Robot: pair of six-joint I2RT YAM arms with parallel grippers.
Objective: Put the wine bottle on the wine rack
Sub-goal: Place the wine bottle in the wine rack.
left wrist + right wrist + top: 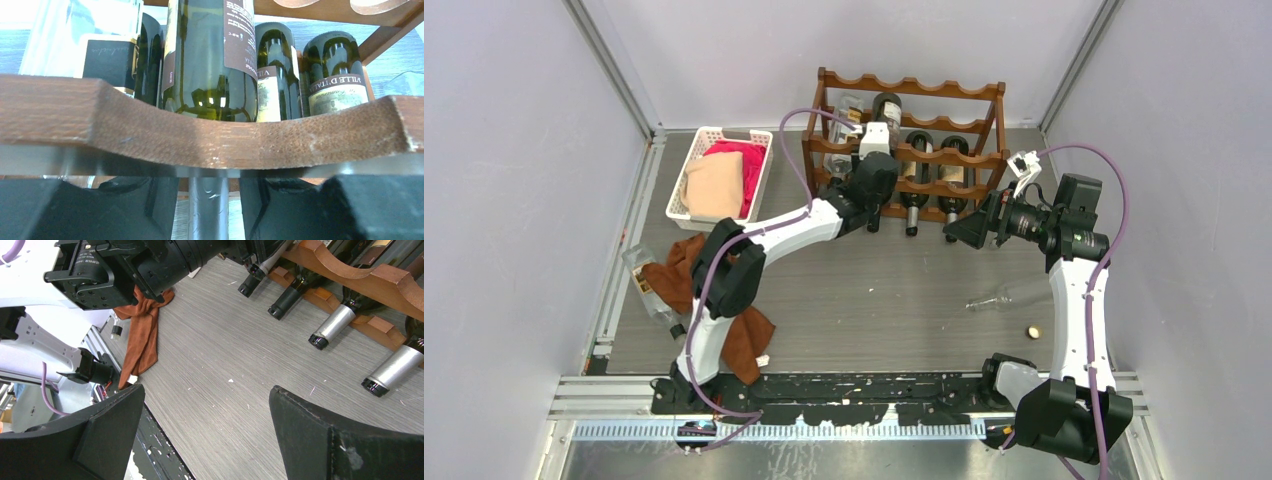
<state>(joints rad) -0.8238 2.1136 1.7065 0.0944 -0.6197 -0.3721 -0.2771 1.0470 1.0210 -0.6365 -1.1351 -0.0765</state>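
Both arms extended: left gripper [208,202] loose around wine bottle [200,60] neck, right gripper [206,392] splayed.

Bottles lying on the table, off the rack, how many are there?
2. Left bottle lies far left against the brown cloth; right bottle lies beside the right arm. The arms may hide more.

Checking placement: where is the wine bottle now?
In the left wrist view the bottle lies in a scallop of the rack, neck between the left hand's fingers, dark bottles to its right.
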